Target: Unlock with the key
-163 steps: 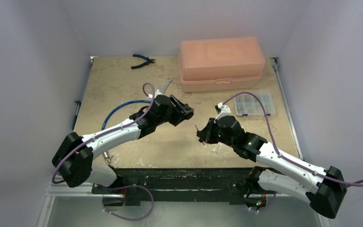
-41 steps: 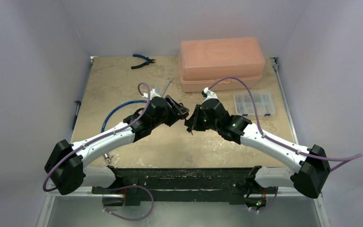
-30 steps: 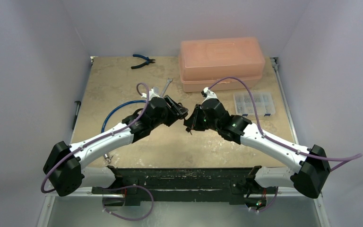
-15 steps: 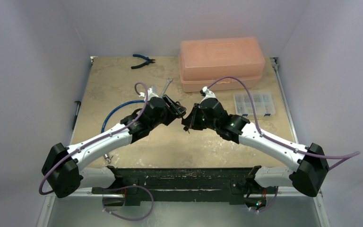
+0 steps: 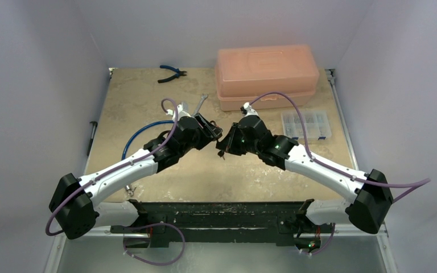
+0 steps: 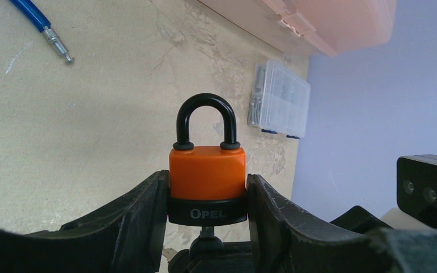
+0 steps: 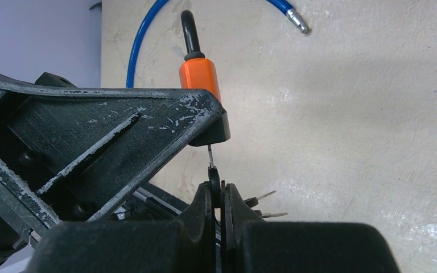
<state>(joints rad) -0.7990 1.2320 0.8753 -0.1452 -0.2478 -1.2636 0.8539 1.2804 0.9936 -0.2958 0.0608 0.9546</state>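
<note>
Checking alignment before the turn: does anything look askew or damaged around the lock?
Nothing stands out. The orange padlock sits upright in the left pincer, shackle closed, and the key in the right pincer meets its base straight on.

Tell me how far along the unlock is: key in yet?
Done: the left gripper clamps the orange padlock and the right gripper pinches the key. In hand: the key's blade meets the padlock's underside; depth is unclear. Left: the turn, since the shackle sits closed, both legs seated.
</note>
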